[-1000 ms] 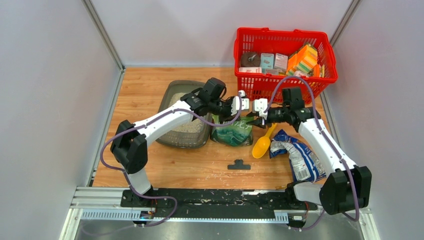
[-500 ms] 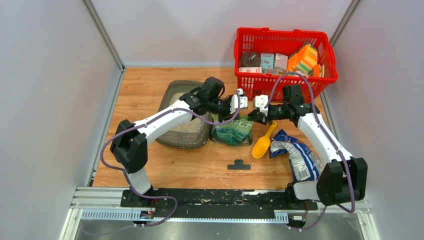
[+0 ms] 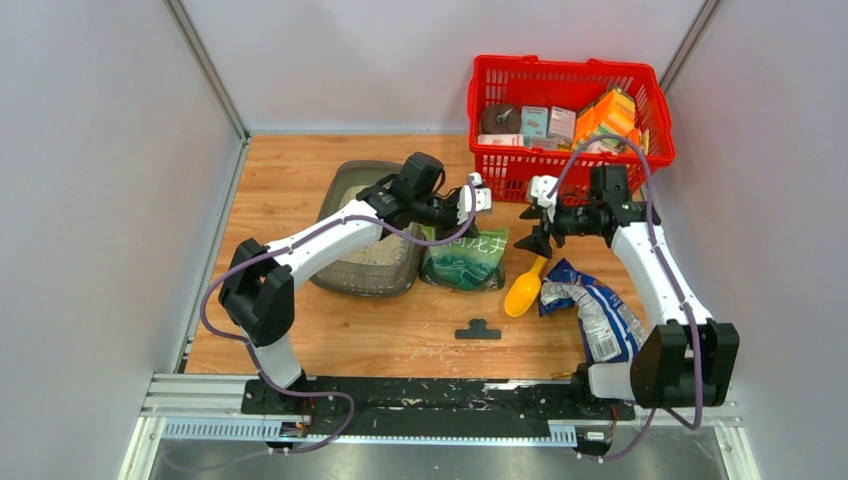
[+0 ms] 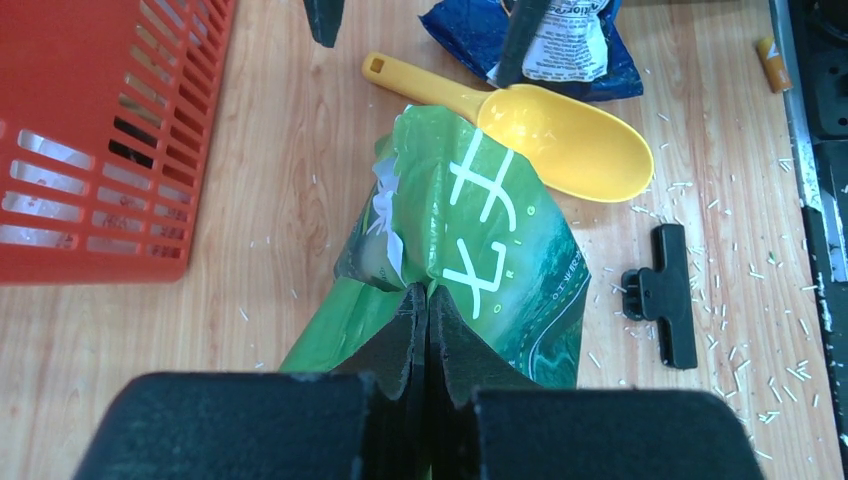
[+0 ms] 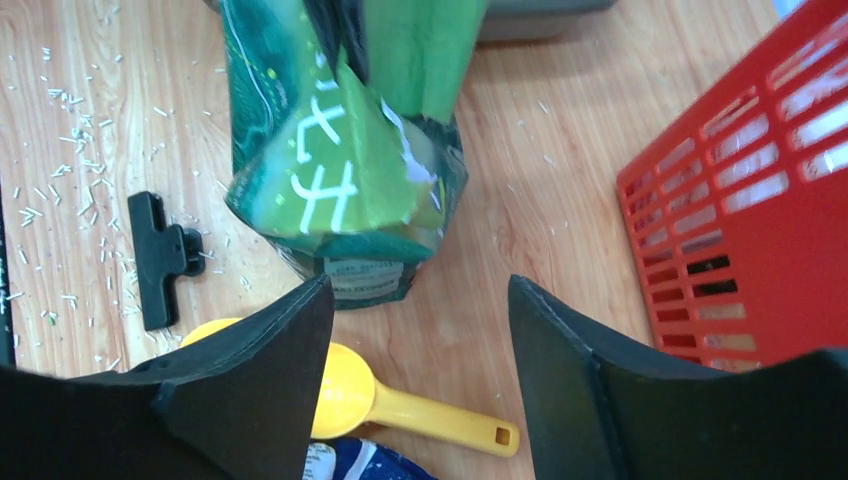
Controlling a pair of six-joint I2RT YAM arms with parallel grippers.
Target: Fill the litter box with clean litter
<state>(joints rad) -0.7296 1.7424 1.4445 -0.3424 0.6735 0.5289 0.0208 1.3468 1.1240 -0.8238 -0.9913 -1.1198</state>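
As the top view shows it, box (image 3: pixel 352 172): left-centre of table (image 3: pixel 290 200), long side running away from the arm bases; left arm lies over its middle.
Litter (image 3: pixel 382 253): pale layer over the middle of the box floor; depth cannot be told.
Left gripper (image 3: pixel 478 208) (image 4: pixel 428 300): fingers pressed flat together on the top edge of the green bag (image 3: pixel 465 260) (image 4: pixel 480 250) (image 5: pixel 340 170); no gap shows between them in the wrist view.
Right gripper (image 3: pixel 535 228) (image 5: pixel 418 290): spread wide, nothing between the fingers; hangs above the table to the right of the green bag, apart from it, over the scoop handle.
Green bag: upright on the table, just right of the box; contact with the box cannot be told. Top is torn, with white lining showing at the tear; white characters on the front.
Scoop (image 3: pixel 523 293) (image 4: pixel 570 140) (image 5: pixel 350 395): yellow, lying flat between green bag and blue bag (image 3: pixel 600 315) (image 4: pixel 560 40); bowl toward the arm bases, handle toward the basket.
Blue bag: crumpled, lying on its side at the right of the table, under the right arm.
Clip (image 3: pixel 478 329) (image 4: pixel 665 300) (image 5: pixel 160 260): black, flat on the table, on the near side of the green bag, apart from it.
Basket (image 3: pixel 520 170) (image 4: pixel 90 130) (image 5: pixel 760 220): red mesh, far right corner, boxes and packets inside.
Grains (image 4: pixel 700 200): pale slivers scattered on the wood around clip and scoop.
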